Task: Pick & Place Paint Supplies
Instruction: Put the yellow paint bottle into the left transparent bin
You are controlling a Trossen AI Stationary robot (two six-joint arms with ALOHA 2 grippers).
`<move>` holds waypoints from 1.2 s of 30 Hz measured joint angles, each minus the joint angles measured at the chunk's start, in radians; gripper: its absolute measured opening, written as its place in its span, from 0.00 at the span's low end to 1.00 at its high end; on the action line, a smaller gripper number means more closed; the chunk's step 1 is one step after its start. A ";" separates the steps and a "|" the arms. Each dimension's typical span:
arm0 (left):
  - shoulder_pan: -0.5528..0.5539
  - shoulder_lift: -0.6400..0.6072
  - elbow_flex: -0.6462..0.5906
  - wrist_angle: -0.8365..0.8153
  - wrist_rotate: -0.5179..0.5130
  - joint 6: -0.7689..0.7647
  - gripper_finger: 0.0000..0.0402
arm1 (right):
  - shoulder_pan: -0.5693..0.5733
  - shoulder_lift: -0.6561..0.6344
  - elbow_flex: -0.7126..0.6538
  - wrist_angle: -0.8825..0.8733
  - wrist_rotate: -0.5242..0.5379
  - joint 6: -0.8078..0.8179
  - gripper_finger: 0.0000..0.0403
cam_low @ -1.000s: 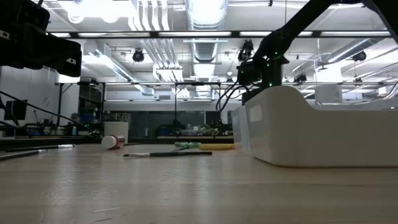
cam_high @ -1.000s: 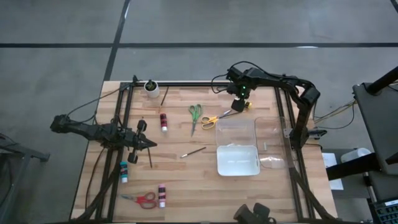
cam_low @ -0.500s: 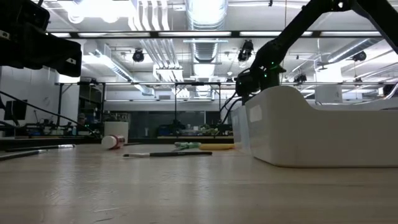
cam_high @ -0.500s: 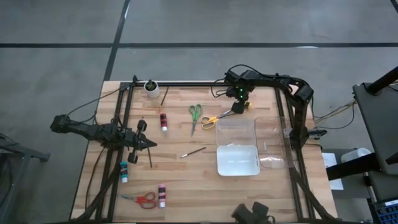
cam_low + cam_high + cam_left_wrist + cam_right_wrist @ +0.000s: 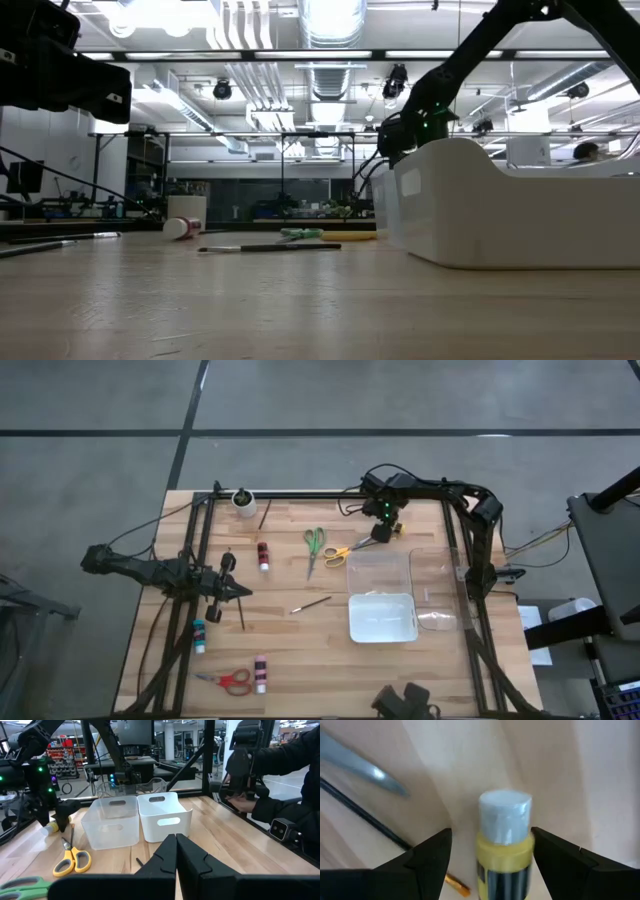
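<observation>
- Left gripper (image 5: 243, 592) sits over the left part of the table (image 5: 300, 660), its fingers (image 5: 165, 857) pressed together and holding nothing.
- Teal paint bottle (image 5: 199, 635) lies near the left edge, just below that gripper in the high view.
- Red scissors (image 5: 232, 680) lie by the near edge, with a pink paint bottle (image 5: 260, 673) just beside them.
- White cup (image 5: 243, 499) stands at the far left corner, a thin dark brush (image 5: 263, 513) just beside it.
- Red paint bottle (image 5: 263, 555) lies between the cup and the left gripper, another dark brush (image 5: 240, 612) close below the gripper.
- Third brush (image 5: 311, 604) lies slantwise in the middle of the table.
- Green scissors (image 5: 314, 546) and yellow scissors (image 5: 343, 552) lie side by side past the middle, the yellow pair nearer the bins.
- Right gripper (image 5: 384, 532) is low over the far side, its fingers (image 5: 432, 852) spread wide on either side of a yellow paint bottle (image 5: 505, 847) with a pale cap; the right-hand finger is up against the bottle's side, the left-hand one stands apart.
- Clear bin (image 5: 378, 571) and white bin (image 5: 382, 617) stand touching on the right part of the table, with the yellow bottle just beyond the clear one.
- Person in dark sleeves (image 5: 280, 775) shows beyond the table in the left wrist view.
</observation>
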 joint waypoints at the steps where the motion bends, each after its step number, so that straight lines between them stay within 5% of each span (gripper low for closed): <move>1: 0.000 0.000 0.000 0.000 0.000 0.000 0.01 | -0.001 -0.010 0.000 0.007 0.000 0.000 0.66; 17: 0.000 0.000 0.000 0.000 0.000 0.000 0.01 | -0.005 0.003 0.001 0.071 0.000 -0.016 0.65; 30: 0.000 0.000 0.000 0.000 0.000 0.000 0.01 | -0.010 0.003 -0.002 0.076 0.000 -0.043 0.32; 36: 0.000 0.000 0.000 0.000 0.000 0.000 0.01 | -0.010 0.003 -0.002 0.077 0.000 -0.034 0.26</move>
